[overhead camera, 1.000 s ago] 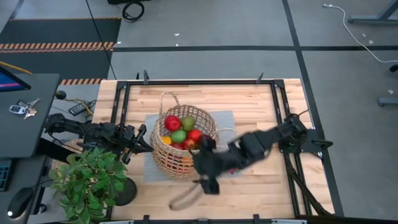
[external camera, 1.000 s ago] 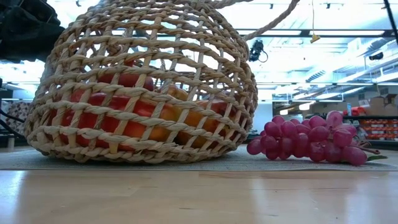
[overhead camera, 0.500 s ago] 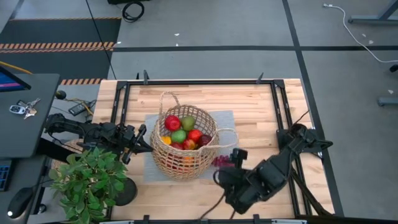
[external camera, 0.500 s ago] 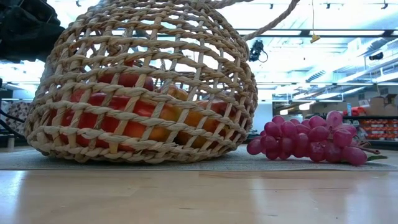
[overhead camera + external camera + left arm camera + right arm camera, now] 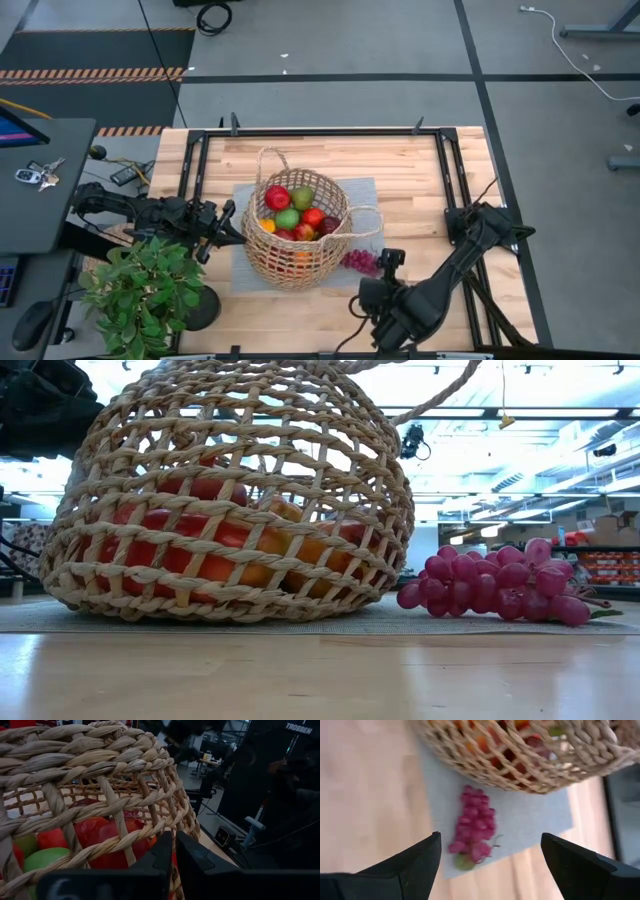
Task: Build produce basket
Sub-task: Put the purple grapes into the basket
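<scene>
The basket (image 5: 297,232), filled with apples and pears, is set on a grey mat (image 5: 365,192) at the table's (image 5: 420,170) centre. The grapes (image 5: 361,262) lie just right of it. The right gripper (image 5: 487,857) is held open above them; the left gripper (image 5: 172,852) is closed against the basket's left wall.

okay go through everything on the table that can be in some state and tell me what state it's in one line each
basket: upright on the grey mat, holding fruit.
fruit in the basket: piled inside, red and green pieces on top.
grapes: outside the basket, lying on the mat beside it.
mat: flat under the basket.
left gripper: at the basket's outer wall, jaws nearly closed.
right gripper: above the grapes, jaws wide open, empty.
potted plant: upright at the table's corner.
</scene>
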{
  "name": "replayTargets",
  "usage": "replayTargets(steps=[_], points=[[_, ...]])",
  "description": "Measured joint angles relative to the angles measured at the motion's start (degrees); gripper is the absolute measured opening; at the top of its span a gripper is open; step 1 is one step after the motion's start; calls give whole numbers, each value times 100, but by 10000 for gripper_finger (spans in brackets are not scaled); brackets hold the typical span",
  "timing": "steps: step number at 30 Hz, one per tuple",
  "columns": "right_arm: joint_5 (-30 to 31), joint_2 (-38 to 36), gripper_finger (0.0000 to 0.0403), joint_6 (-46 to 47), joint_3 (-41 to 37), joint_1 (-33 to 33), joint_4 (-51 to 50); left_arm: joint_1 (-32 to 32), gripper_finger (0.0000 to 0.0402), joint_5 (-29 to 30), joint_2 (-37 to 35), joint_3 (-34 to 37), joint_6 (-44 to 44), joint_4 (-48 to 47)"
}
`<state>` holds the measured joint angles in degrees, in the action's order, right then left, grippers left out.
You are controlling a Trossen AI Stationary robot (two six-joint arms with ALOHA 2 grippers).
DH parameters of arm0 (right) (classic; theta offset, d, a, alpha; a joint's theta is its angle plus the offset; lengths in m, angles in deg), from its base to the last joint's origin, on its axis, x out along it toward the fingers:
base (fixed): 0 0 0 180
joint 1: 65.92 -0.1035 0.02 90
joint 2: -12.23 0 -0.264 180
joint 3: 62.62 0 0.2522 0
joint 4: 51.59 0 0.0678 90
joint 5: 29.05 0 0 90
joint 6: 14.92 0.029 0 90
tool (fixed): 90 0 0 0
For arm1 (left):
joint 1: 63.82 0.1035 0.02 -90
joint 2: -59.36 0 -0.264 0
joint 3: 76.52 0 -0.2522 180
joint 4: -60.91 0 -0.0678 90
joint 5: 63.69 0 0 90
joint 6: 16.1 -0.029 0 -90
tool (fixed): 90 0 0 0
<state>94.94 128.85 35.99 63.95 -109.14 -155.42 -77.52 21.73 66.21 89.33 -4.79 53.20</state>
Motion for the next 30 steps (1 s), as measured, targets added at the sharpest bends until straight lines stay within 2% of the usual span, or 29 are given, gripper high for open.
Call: replayTargets(steps=[6, 13, 20, 26, 30], points=[[206, -459, 345, 409, -1099, 10, 16, 0, 36, 0, 0, -2, -2, 2], [260, -1719, 344, 1689, -2742, -202, 271, 0, 28, 0, 0, 0, -3, 3], [423, -2562, 344, 1714, -4515, -402, 2425, 0, 35, 0, 0, 0, -4, 2], [1126, -2612, 344, 1410, -5724, -378, 4309, 1, 32, 0, 0, -1, -4, 4], [1232, -2512, 344, 899, -6316, -181, 5669, 0, 28, 0, 0, 1, -4, 4]])
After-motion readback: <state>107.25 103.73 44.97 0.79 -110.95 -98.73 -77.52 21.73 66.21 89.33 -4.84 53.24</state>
